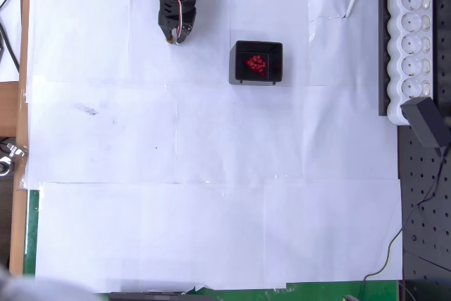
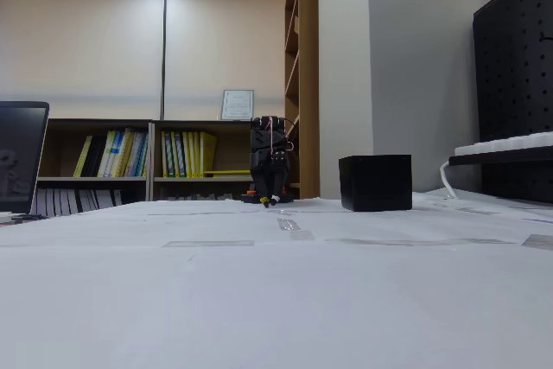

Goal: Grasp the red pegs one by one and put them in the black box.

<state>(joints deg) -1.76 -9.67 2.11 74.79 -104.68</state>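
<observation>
Counter (image 1: 211, 195) is papered white and looks bare of loose pegs. Black box (image 1: 258, 62) sits upper centre in overhead view, w/ red pegs (image 1: 256, 65) heaped inside it. Your hand (image 1: 173, 35) hangs left of the box, well apart, tips low near the paper; can't tell if clenched or released, nothing seen in it. Job looks about done, so scan the sheet for strays before parking the arm clear of the box walls

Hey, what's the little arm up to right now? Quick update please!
Gripper low over the paper, left of the black box, carrying nothing visible; open or shut unclear. Red pegs heaped inside the box. Nothing in the way.
</observation>
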